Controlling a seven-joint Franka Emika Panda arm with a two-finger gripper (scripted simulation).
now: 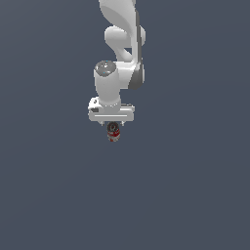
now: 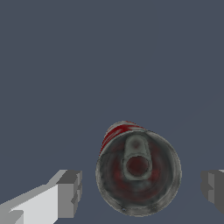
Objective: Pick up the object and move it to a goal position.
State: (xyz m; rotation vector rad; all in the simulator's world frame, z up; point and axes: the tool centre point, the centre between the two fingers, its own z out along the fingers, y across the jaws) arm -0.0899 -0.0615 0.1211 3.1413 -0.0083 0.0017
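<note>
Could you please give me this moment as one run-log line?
phase: pre-grasp | gripper: open, straddling can | red can: upright, untouched, between fingers | lifted: no

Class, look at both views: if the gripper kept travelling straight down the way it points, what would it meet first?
Probably the red can, which stands between the open fingers of the gripper; how far below it sits is unclear.

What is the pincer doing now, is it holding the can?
Pincer: open, holding nothing; its fingers stand apart on either side of the red can.
</note>
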